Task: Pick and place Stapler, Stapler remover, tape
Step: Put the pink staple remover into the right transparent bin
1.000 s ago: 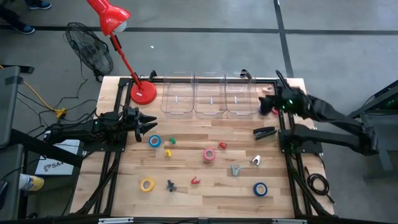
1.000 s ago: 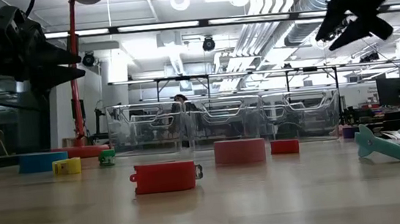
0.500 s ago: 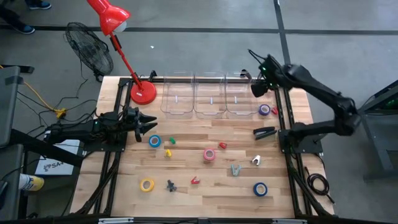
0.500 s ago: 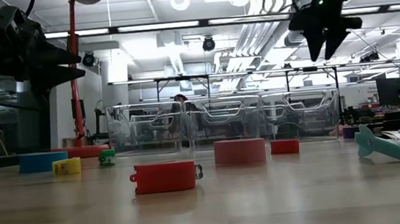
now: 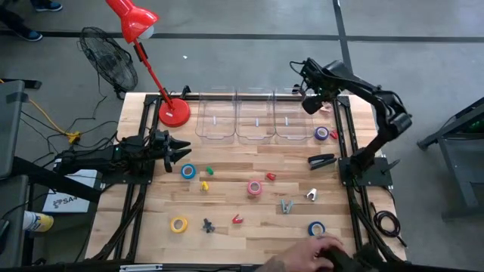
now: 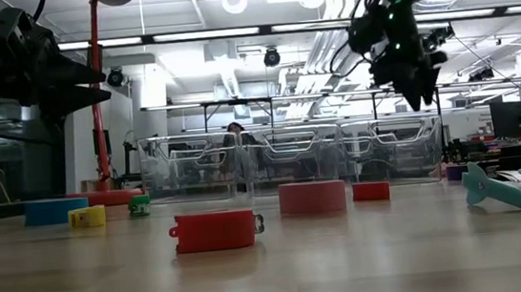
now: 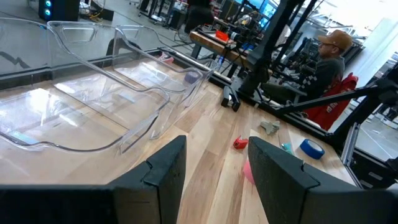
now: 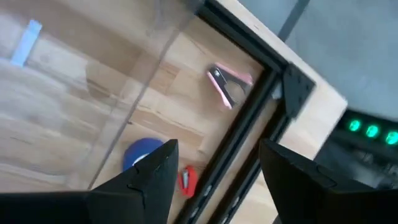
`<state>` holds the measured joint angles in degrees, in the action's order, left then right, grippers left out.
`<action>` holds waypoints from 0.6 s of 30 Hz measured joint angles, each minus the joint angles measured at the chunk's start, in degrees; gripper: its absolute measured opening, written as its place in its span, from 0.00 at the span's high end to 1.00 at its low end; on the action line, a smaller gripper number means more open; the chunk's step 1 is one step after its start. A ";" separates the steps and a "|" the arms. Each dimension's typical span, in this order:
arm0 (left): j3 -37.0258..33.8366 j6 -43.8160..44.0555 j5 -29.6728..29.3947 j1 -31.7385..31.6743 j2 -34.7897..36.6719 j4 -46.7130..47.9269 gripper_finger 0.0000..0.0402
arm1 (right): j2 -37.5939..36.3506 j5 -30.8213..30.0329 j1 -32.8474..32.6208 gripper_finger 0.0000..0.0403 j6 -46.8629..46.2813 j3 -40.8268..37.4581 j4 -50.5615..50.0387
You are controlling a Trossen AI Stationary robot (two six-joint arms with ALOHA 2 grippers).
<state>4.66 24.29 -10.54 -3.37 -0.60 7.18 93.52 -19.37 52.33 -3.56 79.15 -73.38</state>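
Observation:
My right gripper hangs open above the table's far right corner, pointing steeply down between the rightmost clear bin and the frame rail; it holds nothing. Its wrist view shows a purple tape roll, a red staple remover and a pink staple remover on the wood below. The black stapler lies flat near the right edge. More tape lies flat: blue, pink, yellow, blue. My left gripper waits open and level at the left.
Three clear bins stand along the far edge beside a red lamp base. Small staple removers are scattered mid-table. A person's hand reaches in at the near edge by the blue roll. Another person sits beyond the table.
My right gripper has swung from the right edge toward the far edge and a little left, over the far right corner. It has tipped from nearly level to steeply downward, rolling as it went, and stayed open. A person's hand has come in at the near edge.

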 joint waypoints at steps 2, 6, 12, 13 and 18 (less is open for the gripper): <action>-0.02 0.00 0.01 0.01 0.00 0.00 0.58 | 1.78 -0.02 0.59 0.46 4.35 0.00 0.82; 0.00 0.00 0.00 0.00 -0.02 0.00 0.58 | 5.21 -2.18 1.42 0.46 10.10 0.02 2.69; -0.01 0.00 0.00 0.01 -0.02 0.00 0.58 | 10.00 -7.39 2.59 0.46 16.37 0.02 3.86; 0.00 -0.02 0.01 0.01 -0.01 0.00 0.58 | 10.70 -8.26 2.85 0.46 17.48 0.02 4.00; -0.02 0.00 0.02 0.02 -0.02 0.00 0.58 | 13.70 -12.53 4.48 0.46 23.07 0.02 4.48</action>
<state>4.65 24.29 -10.52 -3.36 -0.62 7.18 107.22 -31.89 56.81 19.51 79.18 -68.90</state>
